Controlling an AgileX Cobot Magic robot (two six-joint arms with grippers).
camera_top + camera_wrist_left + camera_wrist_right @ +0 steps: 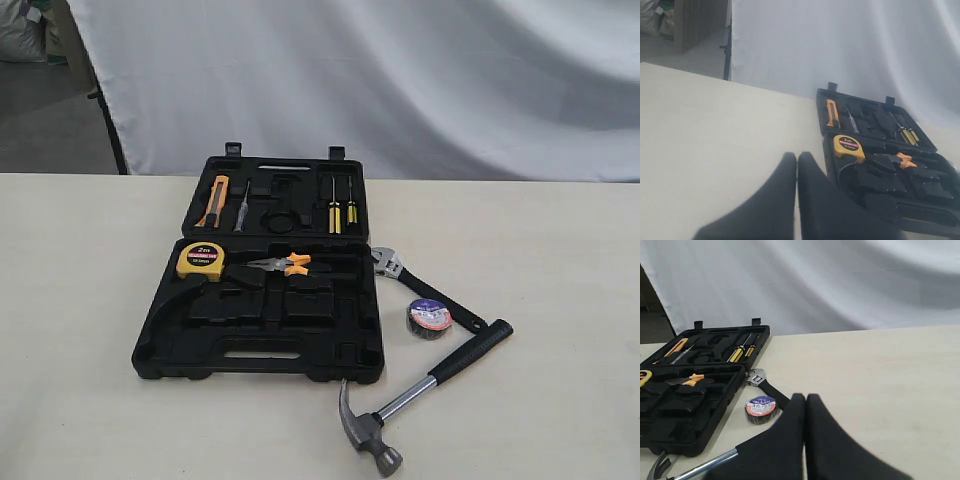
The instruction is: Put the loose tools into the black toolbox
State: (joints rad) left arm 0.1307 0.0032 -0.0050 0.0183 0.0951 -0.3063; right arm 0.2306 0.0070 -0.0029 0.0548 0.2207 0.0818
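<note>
The black toolbox [160,350] lies open in the middle of the table, also seen as the toolbox [830,150] and the toolbox [730,395]. It holds a yellow tape measure [201,261], orange-handled pliers [285,264], an orange knife [213,200] and two yellow screwdrivers [341,213]. Loose to its right lie an adjustable wrench [420,288], a roll of black tape [430,318] and a claw hammer [425,390]. The tape roll [760,409] and wrench [760,380] show in the right wrist view. My left gripper [797,156] and right gripper [805,397] are shut and empty; neither arm shows in the exterior view.
A white cloth backdrop [400,80] hangs behind the table's far edge. Bare beige tabletop [70,280] stretches left of the toolbox and to the right of the loose tools.
</note>
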